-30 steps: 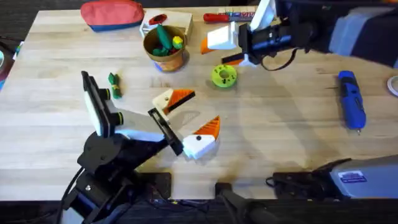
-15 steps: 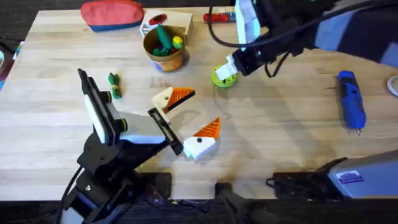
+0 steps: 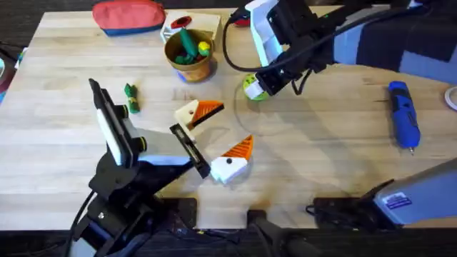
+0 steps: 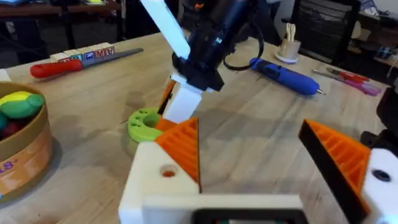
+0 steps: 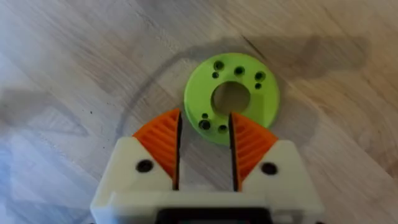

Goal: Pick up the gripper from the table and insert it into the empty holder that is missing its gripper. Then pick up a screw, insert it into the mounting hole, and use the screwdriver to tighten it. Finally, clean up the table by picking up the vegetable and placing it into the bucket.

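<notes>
Hovering over the lime-green disc at the far middle of the table, the right gripper had its orange pads a narrow gap apart, with bare wood showing between them and nothing held. The disc lay just beyond the pad tips and was ringed with small dark holes; whether any of them held a screw could not be told. The screw pickup looked like the step in hand, because both white finger blocks of the left gripper carried orange wedges and no bare holder was to be seen. That gripper stood spread wide and empty at the near middle of the table. A round mounting hole showed in the face of one of its blocks. The next move seemed to call for a careful descent, with the pads lined up on one hole of the disc and then closing on something very small, where a slight offset could nudge the disc aside. The screwdriver was a thick bright blue cylinder with a thin bit and lay flat and untouched at the far right, well apart from both arms. The vegetable, small and dark green with a yellowish end, lay on the wood at the left. It was not yet in the bucket, the tan cup at the far edge, which held other green and yellow toys.
</notes>
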### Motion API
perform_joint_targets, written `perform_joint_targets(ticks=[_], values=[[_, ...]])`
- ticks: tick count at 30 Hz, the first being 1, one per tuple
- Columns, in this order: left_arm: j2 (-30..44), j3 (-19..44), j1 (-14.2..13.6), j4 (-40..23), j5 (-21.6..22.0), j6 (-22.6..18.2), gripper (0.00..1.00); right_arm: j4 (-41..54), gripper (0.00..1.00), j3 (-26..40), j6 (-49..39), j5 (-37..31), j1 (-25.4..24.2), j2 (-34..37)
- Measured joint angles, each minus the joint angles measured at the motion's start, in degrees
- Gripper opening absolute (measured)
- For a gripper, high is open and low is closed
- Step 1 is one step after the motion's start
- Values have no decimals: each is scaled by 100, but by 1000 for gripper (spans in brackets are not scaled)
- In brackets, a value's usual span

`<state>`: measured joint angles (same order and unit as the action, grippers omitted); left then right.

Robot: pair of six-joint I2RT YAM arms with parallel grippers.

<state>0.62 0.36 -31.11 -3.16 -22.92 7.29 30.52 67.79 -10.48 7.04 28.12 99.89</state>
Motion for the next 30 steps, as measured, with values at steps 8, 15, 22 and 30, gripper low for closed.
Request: perform_joint_targets(ticks=[8,15,22,30], values=[[2,1,1,0,0,-2,985,-9,194,0,-25,-86,48,149],[2,0,0,0,0,-2,988,-5,4,9,-28,-126,70,187],[0,1,1,0,0,-2,987,707,3,348,-28,-129,70,143],[0,0,0,0,0,-2,985,1330,3,1201,-28,-128,72,-488]])
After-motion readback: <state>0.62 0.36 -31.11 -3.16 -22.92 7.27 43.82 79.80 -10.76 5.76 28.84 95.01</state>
